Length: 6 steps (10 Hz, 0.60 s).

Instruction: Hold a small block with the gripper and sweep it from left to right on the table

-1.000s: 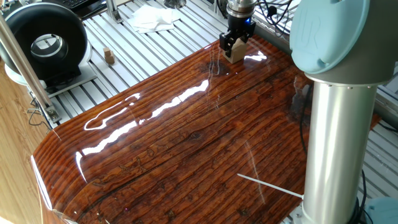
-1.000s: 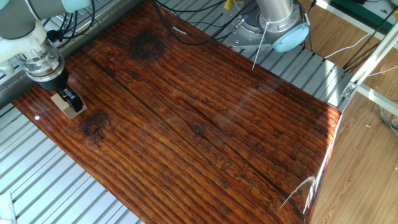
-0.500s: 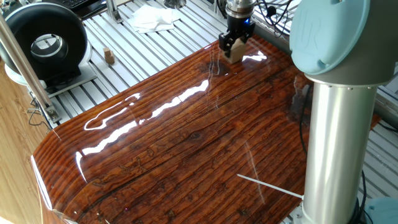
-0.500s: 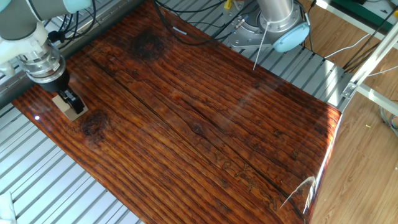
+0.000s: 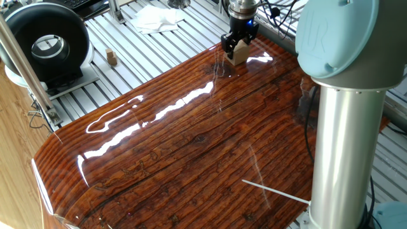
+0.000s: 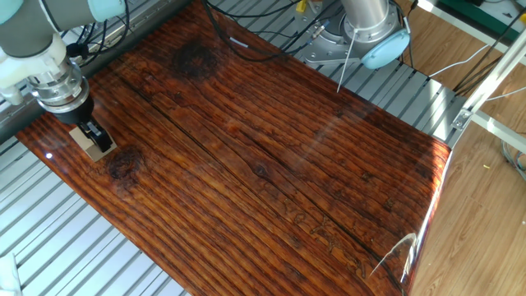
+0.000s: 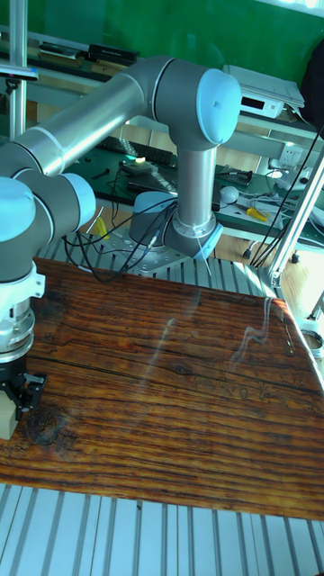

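Gripper (image 6: 89, 138) clamped on the small block (image 6: 85, 141), one black finger on each side, wrist pointing straight down. Block's base looks touching the table (image 6: 271, 156) or just above it; contact can't be confirmed from these views.

Near to far in the other fixed view: bare glossy board fills the lower and right frame, then the gripper and block at about 9 o'clock, close to the board's left end, then the arm's base (image 6: 362, 33) well apart at 1 o'clock on the slatted aluminium surface (image 6: 74, 247).

In one fixed view the gripper (image 5: 237, 49) and block (image 5: 240, 54) sit far off at 12 o'clock near the board's far edge. A tiny darker wooden piece (image 5: 112, 58) lies off the board at 10 o'clock, next to a black round device (image 5: 44, 41).

Tall fixed view shows the gripper (image 7: 11, 396) at 8 o'clock with the block (image 7: 4, 419) partly cut off by the frame edge.

Key relation: block already in the grasp at the left end, so the whole board lies to its right. Judged: grasp done, sweep barely started. The coming move needs steady height so the block doesn't snag or twist in the fingers.
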{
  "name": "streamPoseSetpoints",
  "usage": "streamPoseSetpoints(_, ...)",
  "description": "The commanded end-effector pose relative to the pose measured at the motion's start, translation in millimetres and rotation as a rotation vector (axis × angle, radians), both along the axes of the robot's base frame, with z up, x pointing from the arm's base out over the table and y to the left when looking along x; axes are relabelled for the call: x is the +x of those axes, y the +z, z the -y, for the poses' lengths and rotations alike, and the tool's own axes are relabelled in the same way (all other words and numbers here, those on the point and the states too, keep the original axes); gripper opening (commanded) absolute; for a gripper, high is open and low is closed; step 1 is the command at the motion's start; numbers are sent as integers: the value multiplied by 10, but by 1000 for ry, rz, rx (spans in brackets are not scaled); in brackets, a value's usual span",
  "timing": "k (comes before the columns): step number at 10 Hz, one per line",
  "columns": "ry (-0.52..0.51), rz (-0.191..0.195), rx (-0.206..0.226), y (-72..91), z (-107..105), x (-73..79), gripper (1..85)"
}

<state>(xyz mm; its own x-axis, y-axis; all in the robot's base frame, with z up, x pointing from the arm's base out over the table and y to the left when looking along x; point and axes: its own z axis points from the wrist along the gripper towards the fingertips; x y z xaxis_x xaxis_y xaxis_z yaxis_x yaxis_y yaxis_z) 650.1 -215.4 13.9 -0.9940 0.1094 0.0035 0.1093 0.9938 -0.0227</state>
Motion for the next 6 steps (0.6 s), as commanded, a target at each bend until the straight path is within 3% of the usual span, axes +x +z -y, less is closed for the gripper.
streamPoseSetpoints(1, -11, 1, 20, 55, -29, 17, 10)
streamPoseSetpoints(6, -17, 10, 19, -2, -74, 23, 10)
